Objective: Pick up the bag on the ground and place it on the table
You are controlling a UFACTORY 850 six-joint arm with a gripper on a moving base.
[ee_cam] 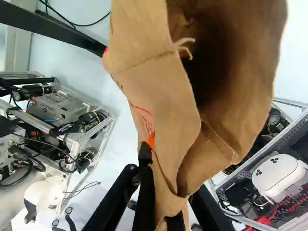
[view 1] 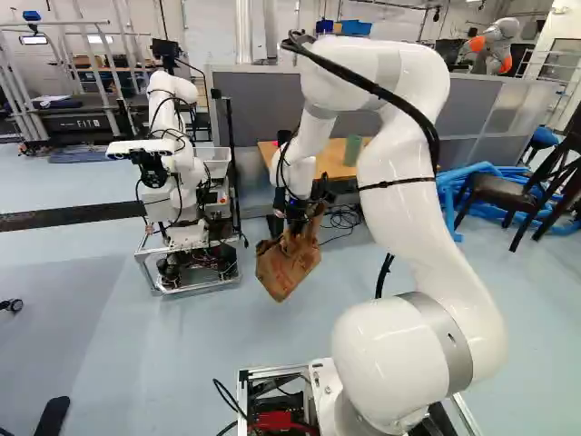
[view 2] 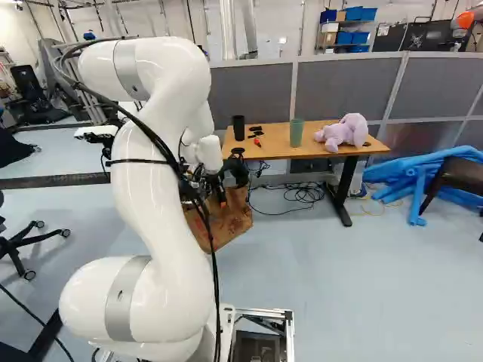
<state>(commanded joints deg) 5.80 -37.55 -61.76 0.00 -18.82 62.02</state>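
Bag, brown and printed in red, hangs tilted from the pincer, which is clamped on its side near the rim, one finger at either face. In the wrist view its mouth gapes ahead of the pincer, with a frayed scrap of cord inside. Its lowest corner is clear of the floor.

Beyond the pincer stands the wooden tabletop, well apart from the bag. Seen from the pincer, it bears a dark cup at the near end, then a green cup, and a lilac plush toy farthest to the right. Cables lie on the floor beneath it. Another robot stands to the left of the pincer; blue tubes are heaped well to its right, beside a dark chair.
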